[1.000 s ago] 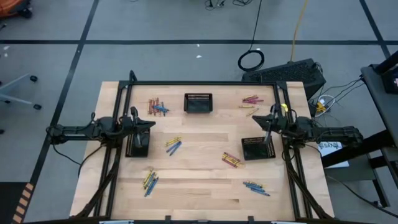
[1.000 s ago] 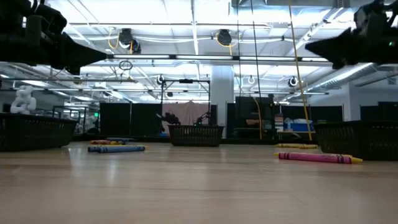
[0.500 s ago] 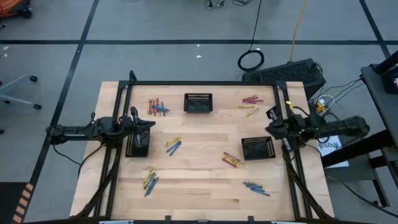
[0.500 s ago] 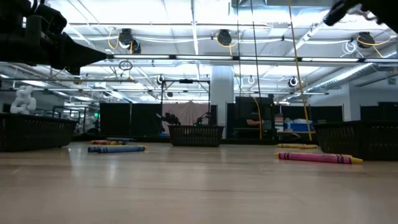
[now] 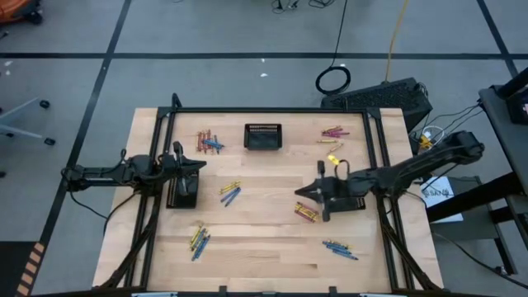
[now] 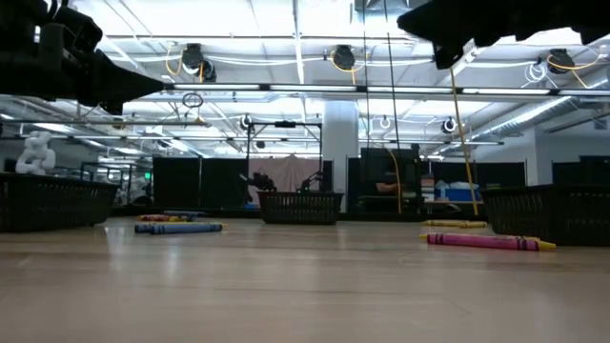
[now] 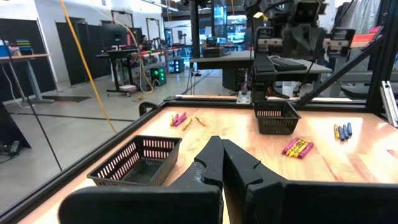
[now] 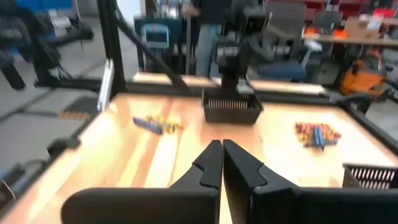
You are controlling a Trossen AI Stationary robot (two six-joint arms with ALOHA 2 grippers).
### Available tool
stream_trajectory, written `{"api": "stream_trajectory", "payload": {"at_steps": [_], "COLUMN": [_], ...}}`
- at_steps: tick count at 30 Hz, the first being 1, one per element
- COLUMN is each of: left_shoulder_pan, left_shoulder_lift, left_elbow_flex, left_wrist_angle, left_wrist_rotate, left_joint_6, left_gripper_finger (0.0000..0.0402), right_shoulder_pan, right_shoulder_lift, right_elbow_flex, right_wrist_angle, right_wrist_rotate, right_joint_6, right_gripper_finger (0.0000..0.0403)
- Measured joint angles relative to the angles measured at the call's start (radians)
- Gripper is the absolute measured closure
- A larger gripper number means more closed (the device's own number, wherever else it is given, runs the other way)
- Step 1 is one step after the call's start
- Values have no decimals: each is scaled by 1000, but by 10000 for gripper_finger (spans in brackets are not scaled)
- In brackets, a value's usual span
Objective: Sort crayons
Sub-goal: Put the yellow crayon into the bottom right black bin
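Note:
Crayons lie flat on the wooden table in several small heaps: far left (image 5: pixel 209 142), far right (image 5: pixel 334 132), middle (image 5: pixel 230 193), near left (image 5: pixel 198 239), near right (image 5: pixel 339 247), and a pink and yellow heap (image 5: pixel 307 214). My right gripper (image 5: pixel 300 194) is shut and empty above the table, just on the far side of that heap; its shut fingers show in its wrist view (image 8: pixel 221 149). My left gripper (image 5: pixel 203 165) is shut and empty at the left, above and beside a black basket (image 5: pixel 183 191); it also shows in its wrist view (image 7: pixel 221 149).
A black mesh basket (image 5: pixel 262 137) stands at the far middle. Another (image 5: pixel 342 196) stands at the right, partly under my right arm. A dark frame (image 5: pixel 272 110) runs along the table's far and side edges. Bare wood lies between the heaps.
My right arm has swung from the table's right edge toward the middle, passing over the right basket. Its gripper now hangs by the pink and yellow heap. The crayons and baskets have stayed where they were.

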Motion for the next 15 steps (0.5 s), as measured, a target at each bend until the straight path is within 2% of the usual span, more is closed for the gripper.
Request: {"api": "stream_trajectory", "payload": {"at_steps": [3, 9, 15], "left_shoulder_pan": [0, 0, 0], "left_shoulder_lift": [0, 0, 0], "left_elbow_flex": [0, 0, 0], "left_wrist_angle": [0, 0, 0], "left_wrist_rotate": [0, 0, 0], "left_joint_6": [0, 0, 0], "left_gripper_finger": [402, 402, 402], "right_shoulder_pan": [-3, 6, 54], "right_shoulder_lift": [37, 69, 140], "right_elbow_flex": [53, 228, 322], "right_wrist_angle": [-71, -413, -613], "right_wrist_rotate": [1, 6, 6], "right_joint_6": [30, 191, 392], "right_gripper_finger": [403, 399, 364]}}
